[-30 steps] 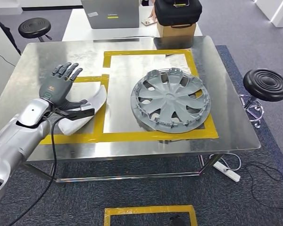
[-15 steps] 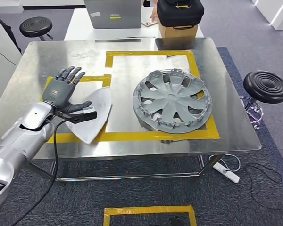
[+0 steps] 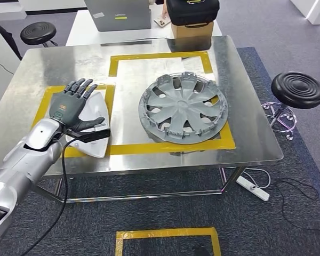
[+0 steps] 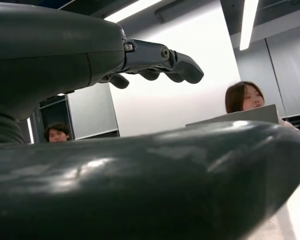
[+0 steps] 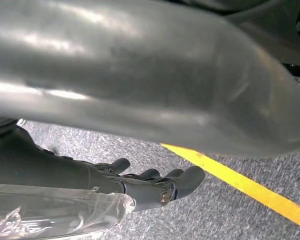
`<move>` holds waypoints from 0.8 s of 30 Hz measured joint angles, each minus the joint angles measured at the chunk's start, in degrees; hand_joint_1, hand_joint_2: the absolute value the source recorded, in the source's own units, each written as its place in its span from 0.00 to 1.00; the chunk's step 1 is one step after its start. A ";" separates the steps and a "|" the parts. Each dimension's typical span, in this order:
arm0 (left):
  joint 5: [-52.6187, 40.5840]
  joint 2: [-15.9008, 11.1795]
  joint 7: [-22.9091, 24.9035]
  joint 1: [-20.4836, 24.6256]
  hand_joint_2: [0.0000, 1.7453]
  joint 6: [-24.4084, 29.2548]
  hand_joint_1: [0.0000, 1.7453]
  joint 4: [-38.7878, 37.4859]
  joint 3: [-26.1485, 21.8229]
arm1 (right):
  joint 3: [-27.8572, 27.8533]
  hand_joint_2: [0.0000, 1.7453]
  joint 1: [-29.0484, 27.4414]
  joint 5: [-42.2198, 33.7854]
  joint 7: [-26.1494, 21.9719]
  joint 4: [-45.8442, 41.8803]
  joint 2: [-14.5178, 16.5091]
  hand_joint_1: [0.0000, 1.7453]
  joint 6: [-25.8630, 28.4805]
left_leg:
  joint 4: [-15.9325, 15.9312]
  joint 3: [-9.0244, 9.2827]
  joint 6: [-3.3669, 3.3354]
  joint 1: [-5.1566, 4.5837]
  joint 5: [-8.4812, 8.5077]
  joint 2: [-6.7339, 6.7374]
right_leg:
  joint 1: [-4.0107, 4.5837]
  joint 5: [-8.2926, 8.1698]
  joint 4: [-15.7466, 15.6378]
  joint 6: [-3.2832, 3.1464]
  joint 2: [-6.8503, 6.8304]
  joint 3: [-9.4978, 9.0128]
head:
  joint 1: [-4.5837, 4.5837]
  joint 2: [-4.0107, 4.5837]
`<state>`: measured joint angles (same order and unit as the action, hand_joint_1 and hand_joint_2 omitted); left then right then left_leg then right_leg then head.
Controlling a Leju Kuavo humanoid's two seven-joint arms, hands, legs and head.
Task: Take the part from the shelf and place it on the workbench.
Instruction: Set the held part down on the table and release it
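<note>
The robot's left hand [image 3: 72,104], dark grey with its fingers spread above and its thumb reaching beneath, was open and empty above the white, curved, roughly triangular plastic part [image 3: 93,124], which lay on the brushed-metal table [image 3: 250,128], inside the smaller yellow-taped rectangle [image 3: 40,102] at the table's left side. Judged from this, the fetching from the shelf was done and what remained was drawing the arm clear. A grey plastic wheel cover [image 3: 182,108] lay well apart in the larger taped area. The head view gave this layout, whereas the left wrist view, taken close behind the hand, showed the thick grey thumb [image 4: 148,185] and the darker fingers [image 4: 167,62] held apart, with seated people [image 4: 243,97] behind. The right wrist view showed the right hand [image 5: 141,185] hanging over grey carpet [image 5: 216,200] crossed by yellow floor tape [image 5: 246,190], its fingers extended and nothing gripped, with clear film [image 5: 58,212] beside it.
</note>
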<state>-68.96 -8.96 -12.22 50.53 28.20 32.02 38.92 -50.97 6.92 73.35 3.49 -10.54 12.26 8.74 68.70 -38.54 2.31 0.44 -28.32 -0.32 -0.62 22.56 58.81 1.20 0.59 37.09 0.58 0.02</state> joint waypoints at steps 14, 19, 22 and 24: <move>0.00 0.30 -0.20 0.02 0.00 0.10 0.00 -0.02 -0.76 | 0.00 0.00 0.03 0.13 -0.02 0.00 0.00 0.00 0.00 | -12.21 2.29 -2.85 -0.43 6.46 0.26 | 0.22 8.58 15.85 2.91 -0.15 4.48 | -0.42 0.00; 0.01 0.15 -0.24 0.14 0.00 0.14 0.00 -0.01 -0.92 | 0.00 0.00 0.39 0.10 -0.04 -0.02 0.00 0.00 0.00 | -12.19 0.40 -1.85 -0.56 8.80 0.18 | 0.62 5.62 -0.31 1.71 -0.05 -6.78 | -0.39 0.00; 0.01 0.09 -0.23 0.11 0.00 0.13 0.00 -0.02 -0.92 | 0.00 0.00 0.38 0.09 -0.06 -0.02 0.00 0.00 0.00 | -12.29 -0.25 -0.82 -0.50 9.54 0.16 | 0.62 4.47 -1.01 0.57 -0.03 -5.97 | -0.53 0.00; 0.00 -0.04 -0.24 0.13 0.00 0.07 0.00 -0.02 -0.92 | 0.00 0.00 0.49 0.10 -0.07 -0.02 0.00 0.00 -0.01 | -9.44 -1.53 -0.16 -0.43 5.87 0.13 | 0.35 3.05 -1.27 -0.33 -0.13 -4.82 | -0.29 0.00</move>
<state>-68.96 -9.01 -12.46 50.66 28.27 32.00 38.00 -50.97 7.41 73.46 3.43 -10.56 12.26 8.74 59.26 -40.07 2.15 0.01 -22.45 -0.19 -0.27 25.61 57.53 0.87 0.46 32.27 0.30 0.02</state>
